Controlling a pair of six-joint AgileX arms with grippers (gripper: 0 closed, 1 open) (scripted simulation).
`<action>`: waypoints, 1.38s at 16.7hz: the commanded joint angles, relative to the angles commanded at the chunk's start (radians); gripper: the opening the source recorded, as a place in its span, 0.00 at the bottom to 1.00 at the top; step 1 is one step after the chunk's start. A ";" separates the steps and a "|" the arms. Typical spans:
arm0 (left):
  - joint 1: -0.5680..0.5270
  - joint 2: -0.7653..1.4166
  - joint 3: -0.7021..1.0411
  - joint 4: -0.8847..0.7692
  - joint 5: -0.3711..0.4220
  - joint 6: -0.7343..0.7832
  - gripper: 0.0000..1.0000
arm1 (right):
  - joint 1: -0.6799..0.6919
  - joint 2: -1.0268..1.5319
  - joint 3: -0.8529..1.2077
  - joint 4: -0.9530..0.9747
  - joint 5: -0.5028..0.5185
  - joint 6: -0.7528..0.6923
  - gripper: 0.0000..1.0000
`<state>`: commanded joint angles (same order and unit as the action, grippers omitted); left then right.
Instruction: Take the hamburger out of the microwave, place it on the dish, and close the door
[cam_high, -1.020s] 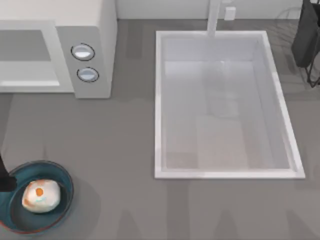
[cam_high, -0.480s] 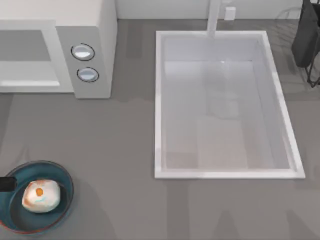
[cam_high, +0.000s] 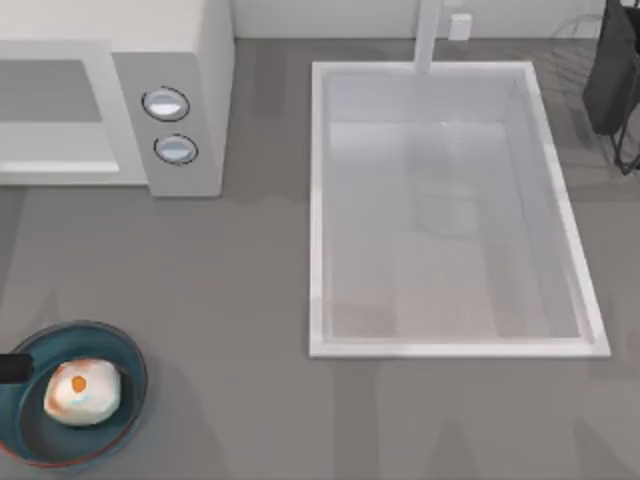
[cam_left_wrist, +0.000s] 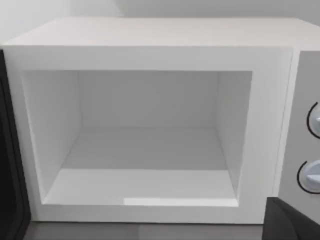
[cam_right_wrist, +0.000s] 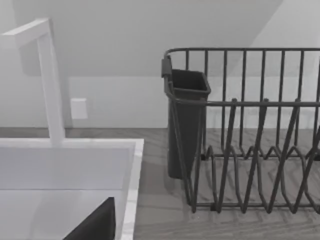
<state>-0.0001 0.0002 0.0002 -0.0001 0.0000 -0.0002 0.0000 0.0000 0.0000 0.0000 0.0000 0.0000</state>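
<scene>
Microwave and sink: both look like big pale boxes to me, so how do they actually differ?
The microwave stands on the counter and opens to the front, its cavity bare; the sink is sunk into the counter and opens upward. The microwave carries two round knobs on its panel, while the sink has a tall white faucet at its far edge. The microwave is wider. Both are white, rectangular and hold nothing.

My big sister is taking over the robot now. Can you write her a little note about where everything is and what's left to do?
Left gripper: at the top view's left edge beside the dish, holding nothing I can see.
Right arm: parked at the far right by the dish rack.
Hamburger: sits in the dish, front left of the table.
Microwave: cavity empty, door open.
Done: hamburger out and placed.
Left: close the microwave door.
</scene>
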 joint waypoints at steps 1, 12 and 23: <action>-0.002 0.003 0.000 0.003 -0.002 0.000 0.00 | 0.000 0.000 0.000 0.000 0.000 0.000 1.00; -0.247 0.358 -0.046 0.407 -0.246 0.006 0.00 | 0.000 0.000 0.000 0.000 0.000 0.000 1.00; -0.255 0.216 -0.049 0.269 -0.255 0.003 0.00 | 0.000 0.000 0.000 0.000 0.000 0.000 1.00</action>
<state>-0.2549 0.2164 -0.0486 0.2690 -0.2549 0.0028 0.0000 0.0000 0.0000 0.0000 0.0000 0.0000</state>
